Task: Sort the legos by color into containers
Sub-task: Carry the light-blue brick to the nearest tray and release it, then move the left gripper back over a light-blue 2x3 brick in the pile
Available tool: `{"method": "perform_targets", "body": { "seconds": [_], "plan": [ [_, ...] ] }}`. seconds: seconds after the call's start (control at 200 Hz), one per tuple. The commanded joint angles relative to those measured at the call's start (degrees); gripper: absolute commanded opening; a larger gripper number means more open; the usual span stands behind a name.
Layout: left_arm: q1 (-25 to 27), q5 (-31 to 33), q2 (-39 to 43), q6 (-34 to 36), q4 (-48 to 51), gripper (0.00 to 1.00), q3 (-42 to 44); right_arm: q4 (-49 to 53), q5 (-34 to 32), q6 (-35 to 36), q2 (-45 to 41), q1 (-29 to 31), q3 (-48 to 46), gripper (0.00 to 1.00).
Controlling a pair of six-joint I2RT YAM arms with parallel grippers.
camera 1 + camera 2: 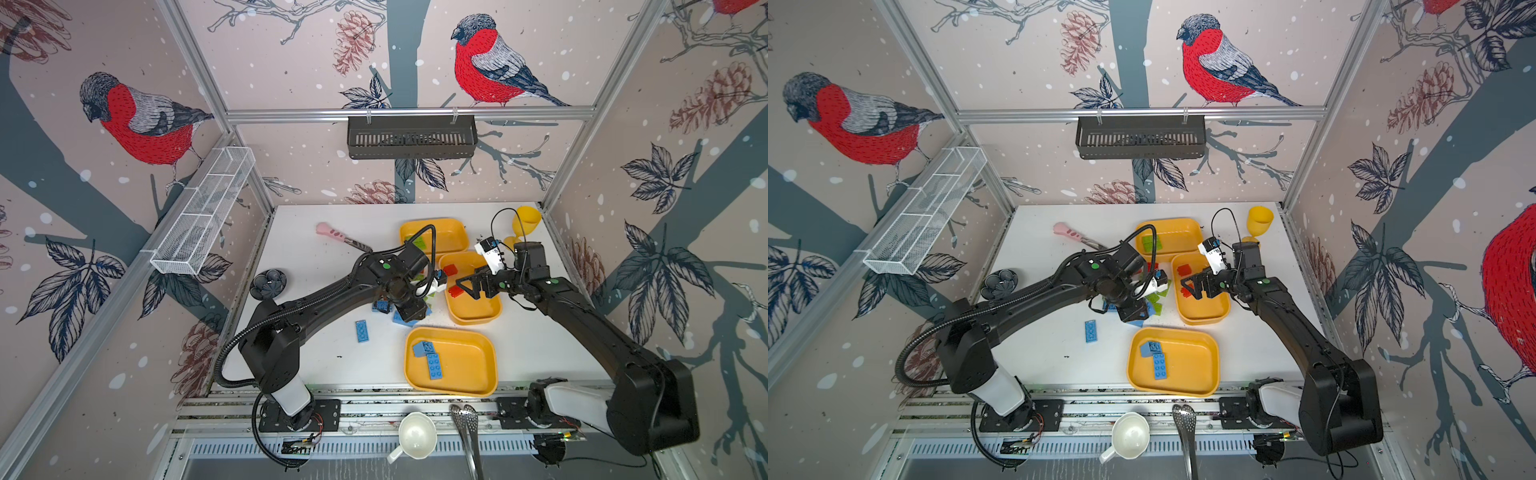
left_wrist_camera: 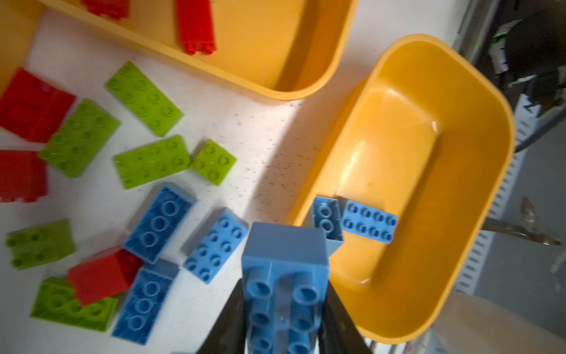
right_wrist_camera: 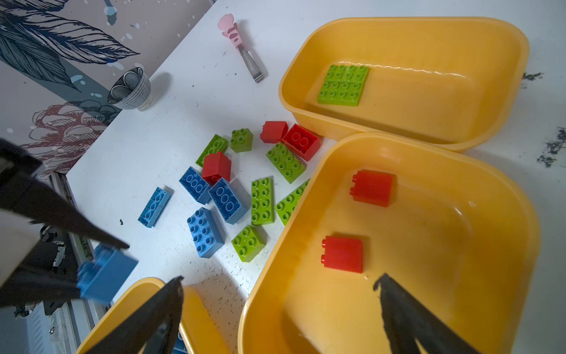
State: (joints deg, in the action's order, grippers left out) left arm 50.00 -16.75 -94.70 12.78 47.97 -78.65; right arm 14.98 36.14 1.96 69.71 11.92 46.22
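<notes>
The left hand (image 2: 284, 294) is clamped on a light blue brick (image 2: 284, 263), with one black finger pressed against each of its long sides. The brick's studded face is turned toward the wrist camera and a smooth end points away. In that view the brick sits in front of the rim of the near tray (image 2: 459, 92). In the right wrist view the same brick hangs between those fingers and looks clear of the counter (image 3: 159, 128). In both top views this hand is over the pile on the counter, and the arm hides most of what it grips. The right hand (image 3: 280, 285) has its fingers spread wide with nothing between them, and it hovers over the middle tray (image 3: 490, 220). The three yellow-orange trays stand in a row from far to near, the far and middle ones almost touching at their corners. The far tray (image 3: 428, 27) holds lime green bricks (image 3: 343, 85) lying flat with studs up, touching so that they form one square patch. The middle tray holds two red bricks (image 3: 372, 187), both on their sides and apart from each other. The near tray holds two blue bricks (image 2: 369, 222), a long flat one and a smaller one touching its end. Beside the middle tray, loose bricks (image 3: 239, 190) in red, green and blue lie scattered on the counter, and several of them touch or lean on one another. One long blue brick (image 3: 154, 207) lies apart from them.
</notes>
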Motion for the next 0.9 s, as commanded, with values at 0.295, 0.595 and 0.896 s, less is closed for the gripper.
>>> {"method": "perform_targets", "body": {
  "seconds": [0.295, 0.595, 0.896],
  "plan": [
    [7.61, -7.16, 0.9, -14.97, -5.6, 0.31, 9.23, 1.58, -0.01, 1.12, -1.66, 0.07, -1.39, 0.99],
    [8.19, -6.9, 0.88, -16.79, -4.95, 0.48, 11.53, 2.24, 0.05, 2.0, -1.69, 0.18, -1.66, 0.99],
    [4.94, -3.28, 3.03, -14.77, 0.87, 0.62, 8.4, 1.55, 0.01, 1.91, -0.36, 0.23, -0.91, 0.99]
  ]
}}
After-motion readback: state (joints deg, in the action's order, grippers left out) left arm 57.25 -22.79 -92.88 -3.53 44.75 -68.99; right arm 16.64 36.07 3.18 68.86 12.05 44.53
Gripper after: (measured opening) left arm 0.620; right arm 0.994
